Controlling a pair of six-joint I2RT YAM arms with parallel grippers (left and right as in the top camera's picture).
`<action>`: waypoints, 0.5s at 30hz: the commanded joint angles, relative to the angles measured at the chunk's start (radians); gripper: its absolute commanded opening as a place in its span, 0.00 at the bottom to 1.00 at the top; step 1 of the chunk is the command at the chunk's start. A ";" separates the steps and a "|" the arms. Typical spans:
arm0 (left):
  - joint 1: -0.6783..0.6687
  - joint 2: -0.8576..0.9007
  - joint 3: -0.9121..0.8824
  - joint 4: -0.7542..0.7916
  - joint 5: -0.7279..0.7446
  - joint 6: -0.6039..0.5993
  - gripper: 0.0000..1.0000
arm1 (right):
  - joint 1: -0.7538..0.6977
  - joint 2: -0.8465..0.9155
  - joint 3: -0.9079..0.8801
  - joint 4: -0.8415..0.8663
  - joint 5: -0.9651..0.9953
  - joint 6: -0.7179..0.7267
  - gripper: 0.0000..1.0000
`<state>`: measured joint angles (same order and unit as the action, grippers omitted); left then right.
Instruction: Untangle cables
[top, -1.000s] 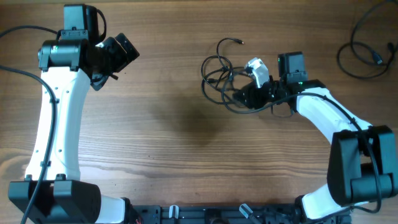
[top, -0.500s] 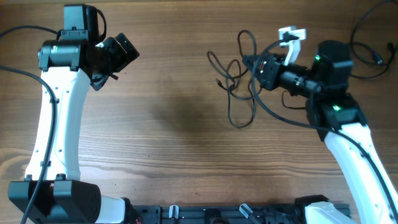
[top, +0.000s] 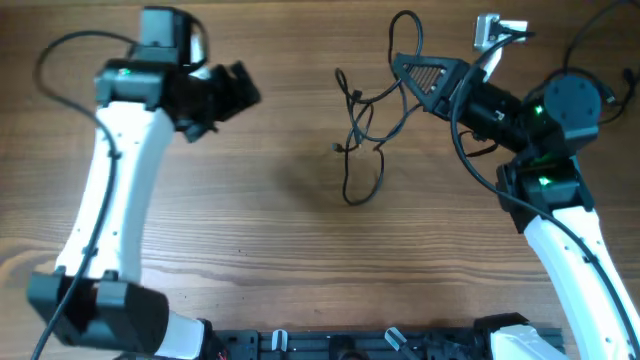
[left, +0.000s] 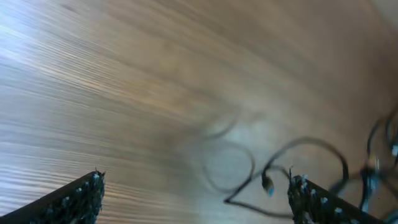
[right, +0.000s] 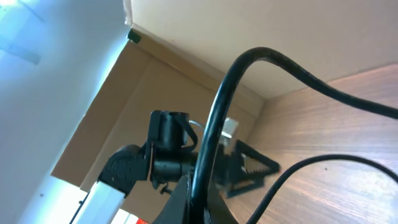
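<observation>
Overhead: thin looping black cables (top: 372, 100) in grip of right fingers (top: 425, 72); left fingers (top: 238, 88) apart; grained wood table (top: 280, 250).

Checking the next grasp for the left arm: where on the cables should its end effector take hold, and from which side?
Probably the bottom loop of the cables, coming from the left. It looks like a single open strand below the knot, farthest from the right end effector, which holds the top. The open left end effector faces that side.

L arm extended fwd, L gripper (top: 238, 90) spread wide, pointing right. R arm raised, R gripper (top: 415, 72) pointing left, clamped on cables (top: 362, 118).
</observation>
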<state>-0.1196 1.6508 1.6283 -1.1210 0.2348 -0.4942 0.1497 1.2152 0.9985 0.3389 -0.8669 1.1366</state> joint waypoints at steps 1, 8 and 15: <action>-0.122 0.071 -0.035 0.028 0.055 0.046 0.96 | 0.002 0.021 0.019 0.013 0.009 0.019 0.04; -0.266 0.104 -0.177 0.244 0.271 0.102 0.93 | -0.008 0.021 0.019 0.020 -0.007 0.016 0.04; -0.364 0.106 -0.275 0.483 0.276 0.082 0.67 | -0.008 0.022 0.019 0.019 -0.011 0.015 0.04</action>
<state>-0.4644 1.7508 1.3903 -0.6827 0.4988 -0.4084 0.1471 1.2362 0.9985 0.3489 -0.8677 1.1484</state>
